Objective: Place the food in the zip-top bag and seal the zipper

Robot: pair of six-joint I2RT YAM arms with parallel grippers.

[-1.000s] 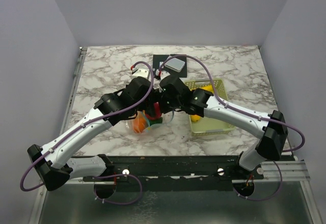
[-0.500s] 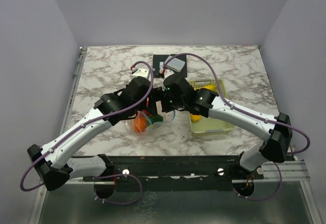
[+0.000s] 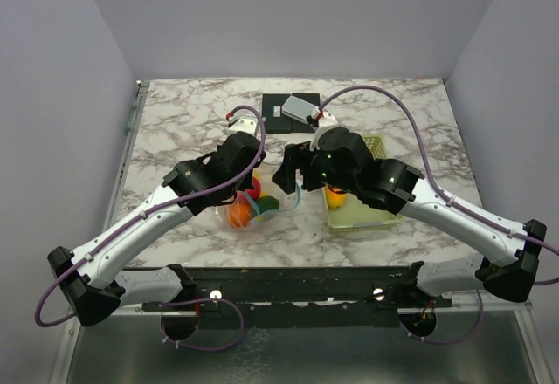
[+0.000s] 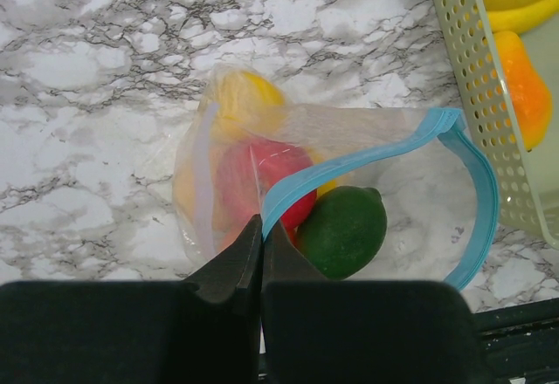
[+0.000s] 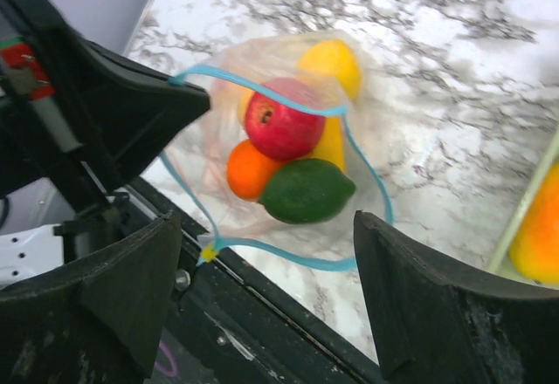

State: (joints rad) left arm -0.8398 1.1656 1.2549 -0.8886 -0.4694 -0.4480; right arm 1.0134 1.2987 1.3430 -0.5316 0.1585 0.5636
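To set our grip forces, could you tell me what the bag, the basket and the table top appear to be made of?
The bag: thin clear plastic film, glossy; it crinkles and the fruit shows through. The basket: stiff yellow-green plastic, probably moulded, with even rows of holes. The table top: white with grey veins, marble or a marble-look laminate; unclear which.
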